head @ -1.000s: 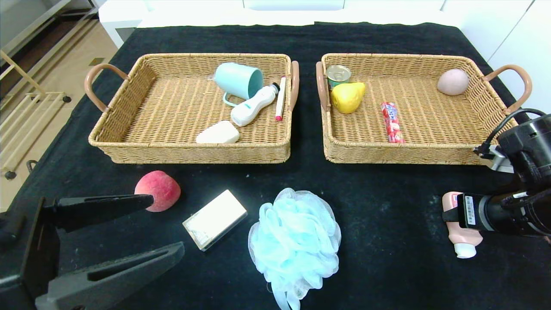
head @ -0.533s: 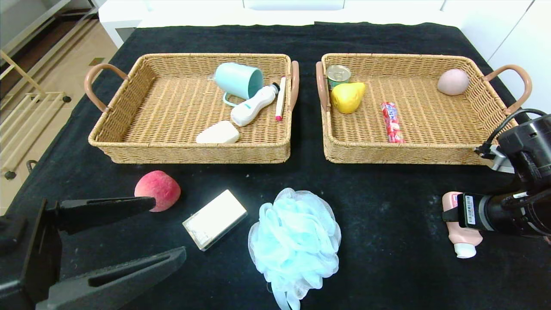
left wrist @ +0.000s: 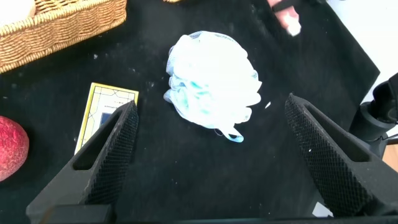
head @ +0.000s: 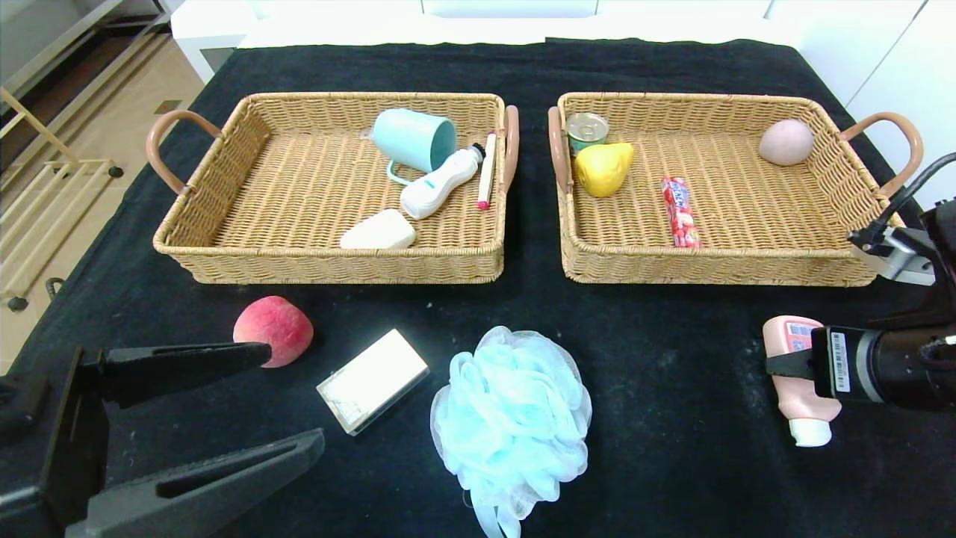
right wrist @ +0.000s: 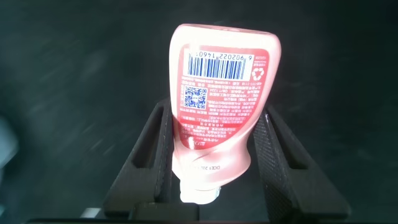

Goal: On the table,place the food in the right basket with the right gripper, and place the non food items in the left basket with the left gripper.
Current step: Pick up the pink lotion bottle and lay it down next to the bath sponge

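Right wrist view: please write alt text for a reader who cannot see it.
The right gripper is shut on a pink squeeze bottle, its fingers pressing both sides near the white cap. The bottle's back label with barcode faces the camera, above the black table.

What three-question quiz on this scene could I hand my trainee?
1. True or false: the peach is in the right basket.
2. Which item sits between the right gripper's fingers? A pouf, B pink bottle, C boxed bar.
3. Fill in: the left gripper hangs open above the ___.

Key: 1 false, it lies on the table in front of the left basket. 2 B. 3 table.
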Controlling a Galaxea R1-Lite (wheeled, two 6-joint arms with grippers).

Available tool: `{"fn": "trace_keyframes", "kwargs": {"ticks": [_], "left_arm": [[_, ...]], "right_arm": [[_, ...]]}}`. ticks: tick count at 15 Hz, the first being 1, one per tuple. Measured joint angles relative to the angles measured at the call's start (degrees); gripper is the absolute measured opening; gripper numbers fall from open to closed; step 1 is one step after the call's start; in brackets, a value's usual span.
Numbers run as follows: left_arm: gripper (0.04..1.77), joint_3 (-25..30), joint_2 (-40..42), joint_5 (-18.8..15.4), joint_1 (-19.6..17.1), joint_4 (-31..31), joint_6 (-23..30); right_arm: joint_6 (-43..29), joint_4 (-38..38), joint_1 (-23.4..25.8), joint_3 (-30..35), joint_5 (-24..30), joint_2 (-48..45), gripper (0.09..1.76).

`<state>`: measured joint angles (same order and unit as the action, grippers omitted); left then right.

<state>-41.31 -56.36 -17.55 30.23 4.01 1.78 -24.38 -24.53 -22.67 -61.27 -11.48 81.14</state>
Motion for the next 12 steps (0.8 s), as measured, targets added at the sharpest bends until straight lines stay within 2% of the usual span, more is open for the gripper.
{"fn": "trace_keyframes", "kwargs": {"ticks": [7,9,12], "left_arm": [[1.72,0.2,-0.3,0.1,0.0,0.2,0.0],[1.72,0.2,-0.4,0.2,0.0,0.3,0.0],[1.72,0.2,-0.4,0.1,0.0,0.3,0.0]], "right_arm": [[-1.8,-1.0,-20.3,0.6,-0.2,-0.6,0.85],[-3.4,-1.0,-23.5,0.7,-0.3,1.4,0.85],[-4.0,-0.7,-25.7,0.4,-0.6,5.0,0.85]]}}
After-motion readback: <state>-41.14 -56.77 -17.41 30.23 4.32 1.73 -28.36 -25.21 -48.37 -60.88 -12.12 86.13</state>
